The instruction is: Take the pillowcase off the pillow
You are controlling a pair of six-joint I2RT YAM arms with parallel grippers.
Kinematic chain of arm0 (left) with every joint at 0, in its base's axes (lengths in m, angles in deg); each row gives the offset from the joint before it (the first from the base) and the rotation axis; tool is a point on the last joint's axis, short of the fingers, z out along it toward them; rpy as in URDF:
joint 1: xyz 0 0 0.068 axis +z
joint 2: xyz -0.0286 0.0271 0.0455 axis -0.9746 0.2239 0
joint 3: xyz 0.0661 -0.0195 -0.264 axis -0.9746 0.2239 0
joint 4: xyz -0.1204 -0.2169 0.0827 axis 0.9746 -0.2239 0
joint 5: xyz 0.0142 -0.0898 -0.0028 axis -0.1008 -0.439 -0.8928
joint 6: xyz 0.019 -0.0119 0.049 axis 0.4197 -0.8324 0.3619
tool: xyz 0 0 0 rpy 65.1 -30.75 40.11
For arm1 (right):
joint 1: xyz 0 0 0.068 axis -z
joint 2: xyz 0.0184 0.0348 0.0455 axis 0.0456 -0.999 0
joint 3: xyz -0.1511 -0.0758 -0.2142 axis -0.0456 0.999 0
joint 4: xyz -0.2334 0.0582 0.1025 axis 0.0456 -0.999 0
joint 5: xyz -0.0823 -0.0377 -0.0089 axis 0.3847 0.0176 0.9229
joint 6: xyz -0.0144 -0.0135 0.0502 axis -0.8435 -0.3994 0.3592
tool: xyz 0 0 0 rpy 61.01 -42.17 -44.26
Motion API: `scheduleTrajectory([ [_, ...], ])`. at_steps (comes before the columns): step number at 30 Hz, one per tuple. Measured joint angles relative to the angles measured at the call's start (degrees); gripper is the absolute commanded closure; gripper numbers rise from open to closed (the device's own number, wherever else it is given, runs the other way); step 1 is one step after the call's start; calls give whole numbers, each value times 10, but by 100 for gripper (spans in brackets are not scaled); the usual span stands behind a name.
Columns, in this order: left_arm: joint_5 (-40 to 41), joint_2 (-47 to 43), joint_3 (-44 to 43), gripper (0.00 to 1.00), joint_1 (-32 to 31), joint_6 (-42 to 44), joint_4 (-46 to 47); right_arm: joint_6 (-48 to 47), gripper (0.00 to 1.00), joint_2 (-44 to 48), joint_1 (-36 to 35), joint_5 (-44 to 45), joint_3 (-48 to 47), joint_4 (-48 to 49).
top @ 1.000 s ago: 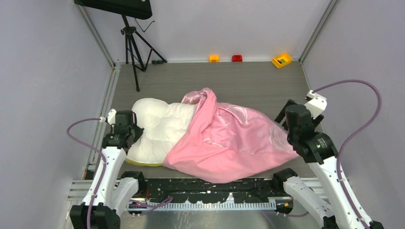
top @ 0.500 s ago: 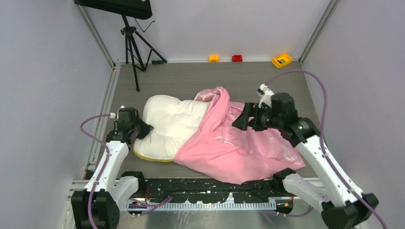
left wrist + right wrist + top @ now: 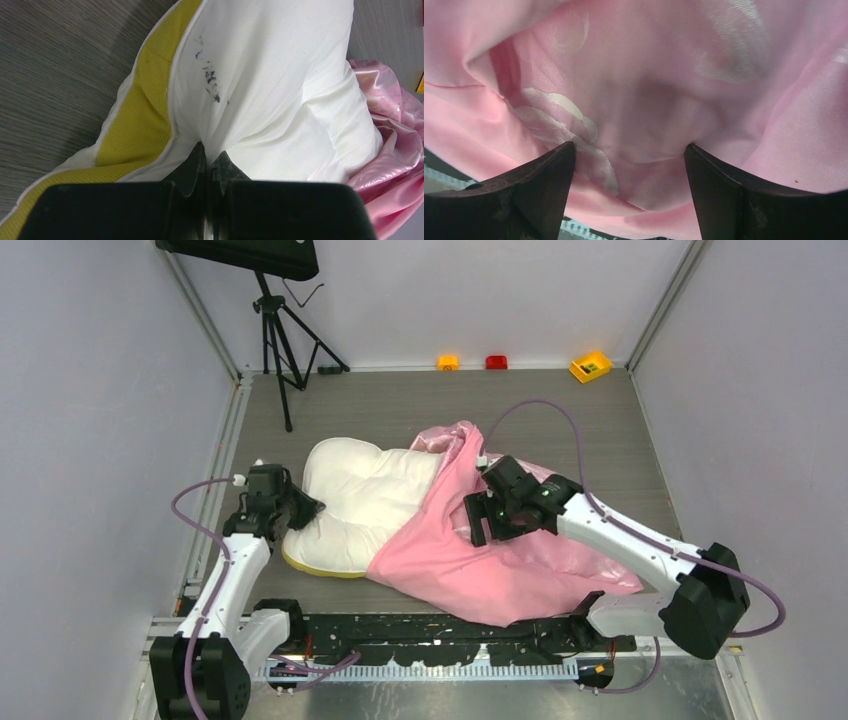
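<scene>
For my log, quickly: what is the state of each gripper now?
Left gripper: closed, pinching the pillow.
Right gripper: open over the pillowcase, gripping nothing.

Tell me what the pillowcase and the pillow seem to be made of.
The pillowcase looks like satin, probably synthetic: glossy pink sheen, soft folds, pale roses. The pillow looks like matte white woven cloth over soft filling, puffy and creased; its yellow side panel shows a fine mesh-like grid.
</scene>
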Motion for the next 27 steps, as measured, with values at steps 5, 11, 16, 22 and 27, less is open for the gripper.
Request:
scheduleTrajectory([
  [5,0,0,1,100,0,0,0,-7,75,-26,-56,47,0,-13],
  [11,2,0,2,100,0,0,-1,18,100,-22,-74,162,-7,-34],
  [16,9,-9,2,100,-3,7,-15,72,100,19,-75,353,-11,-63],
  [22,26,-47,2,100,-6,9,-34,185,100,91,-75,533,-11,-106],
  [27,32,-60,2,100,-8,9,-48,270,100,172,-65,598,14,-128],
])
